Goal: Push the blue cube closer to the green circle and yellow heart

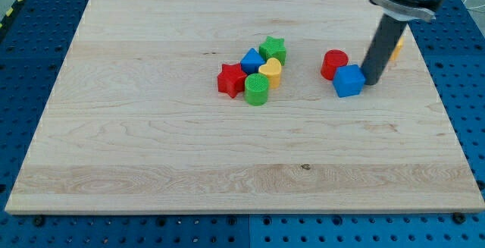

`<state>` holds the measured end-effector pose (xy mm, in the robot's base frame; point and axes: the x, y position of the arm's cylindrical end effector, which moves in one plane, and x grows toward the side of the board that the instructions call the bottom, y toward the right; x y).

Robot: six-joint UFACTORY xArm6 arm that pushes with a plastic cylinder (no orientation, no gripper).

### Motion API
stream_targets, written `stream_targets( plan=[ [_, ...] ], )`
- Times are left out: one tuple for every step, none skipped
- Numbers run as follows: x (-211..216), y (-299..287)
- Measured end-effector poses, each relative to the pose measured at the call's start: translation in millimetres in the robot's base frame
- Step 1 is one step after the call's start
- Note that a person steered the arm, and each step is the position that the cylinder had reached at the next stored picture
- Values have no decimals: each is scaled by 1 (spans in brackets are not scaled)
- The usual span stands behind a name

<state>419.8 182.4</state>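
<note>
Camera view showed a pale wooden board [151, 164] on a blue perforated table [23, 58]. Nearest the view's bottom, a green plastic circle [257, 89] was found touching a red star [231, 80] and a yellow plastic heart [270, 71]. Behind these, a blue triangular block [251, 59] and a green star [273, 49] were noted. Well apart, toward the view's right, a blue plastic cube [349, 80] was recorded beside a red cylinder [334, 64]. My tip [371, 82] was seen touching the cube's right side. No jaws were fitted; nothing was held. A yellow block [396, 48] was partly hidden behind the rod.
</note>
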Motion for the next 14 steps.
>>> stream_targets(
  plan=[
    [1,-12],
    [6,-11],
    [6,13],
    [17,26],
    [47,19],
    [65,-10],
    [65,-12],
    [65,20],
    [57,34],
    [33,24],
    [22,3],
    [22,-20],
    [31,-43],
    [46,-65]
  ],
)
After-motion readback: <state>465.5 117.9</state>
